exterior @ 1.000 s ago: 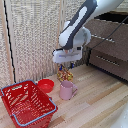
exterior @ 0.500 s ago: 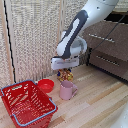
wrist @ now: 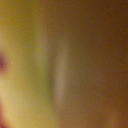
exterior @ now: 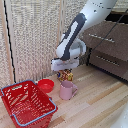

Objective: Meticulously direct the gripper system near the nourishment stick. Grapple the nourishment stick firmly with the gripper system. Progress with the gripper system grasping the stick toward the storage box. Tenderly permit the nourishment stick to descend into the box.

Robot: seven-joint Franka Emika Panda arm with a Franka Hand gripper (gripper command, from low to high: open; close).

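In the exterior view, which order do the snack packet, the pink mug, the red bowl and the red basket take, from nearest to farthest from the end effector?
1. Snack packet: directly under the end effector.
2. Pink mug: just below the packet in the picture.
3. Red bowl: toward the exterior view's left. Mug and bowl are nearly too close to call.
4. Red basket: farthest, lower left.

Exterior view: bright, even, soft daylight-type light, no hard glare. Low-res, slightly soft overall; fine detail smeared. Wooden surface (exterior: 95, 102) evenly lit, pale. Soft shadow under the red basket (exterior: 27, 102), spreading toward 5 o'clock; faint shadow by the pink mug (exterior: 66, 90). White arm (exterior: 75, 37) near blown-out at 1 o'clock. Dark cabinet (exterior: 107, 45) at 3 o'clock holds shadow.

Wrist view: fully out of focus, warm yellow-brown blur, pale vertical streak mid-frame, dimmer toward 3 o'clock, reddish smudge at 9 o'clock. Nothing identifiable.
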